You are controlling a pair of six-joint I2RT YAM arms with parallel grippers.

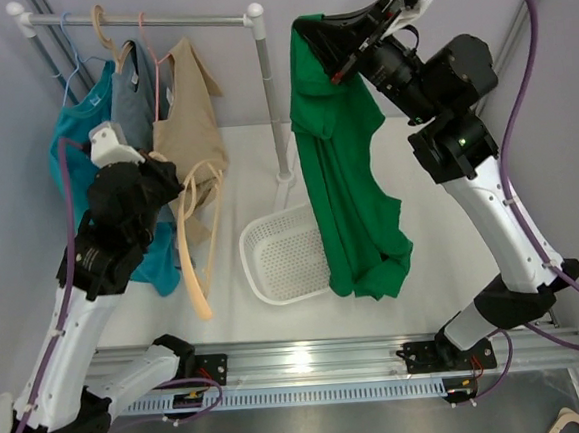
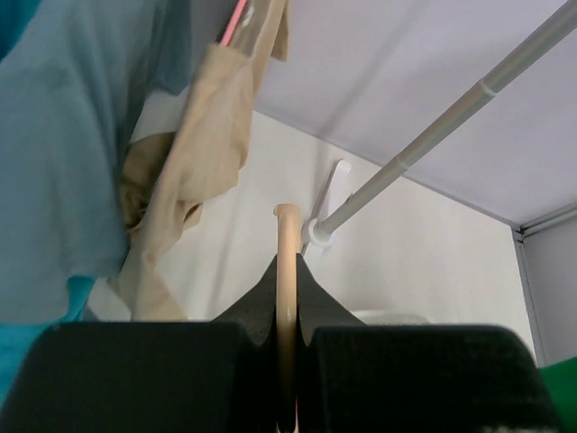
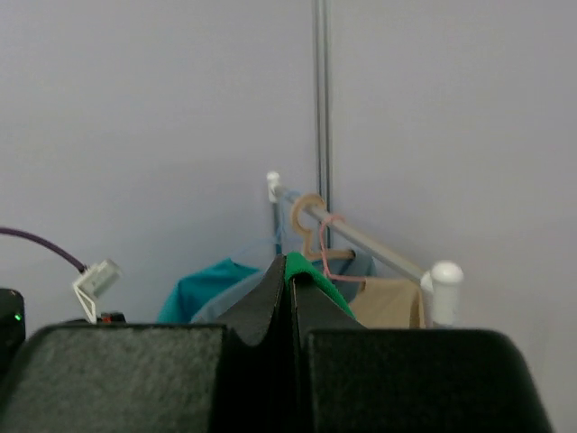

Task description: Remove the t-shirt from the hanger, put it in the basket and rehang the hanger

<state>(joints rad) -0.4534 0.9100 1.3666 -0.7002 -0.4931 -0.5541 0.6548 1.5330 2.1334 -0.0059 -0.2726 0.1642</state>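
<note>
White worktop (image 1: 252,179) runs back to pale grey walls, and at its near edge a metal rail (image 1: 311,360) carries both arm bases. Nearest of the working ends, the left fingers (image 2: 261,298) are clenched on a bare, pale wooden hanger (image 1: 192,274). The wrist view shows its bar pinched upright in the slot between them, while from above its loop hangs down and toward the near edge, in front of the clothes on the rack. To the right of it a white mesh basket (image 1: 272,253) sits on the worktop. The green t-shirt (image 1: 341,172) is off the hanger and well apart from it. It dangles full length, with its lower hem overlapping the basket's right side in the top view; whether it touches cannot be told. Its top is pinched by the right fingers (image 3: 266,298), raised high just right of the middle, a green fold showing between their tips. Farthest back, a clothes rack (image 1: 154,22) with a white upright (image 1: 272,97) holds a teal shirt (image 1: 73,143), a grey-blue shirt (image 1: 138,98) and a beige top (image 1: 187,124).
</note>
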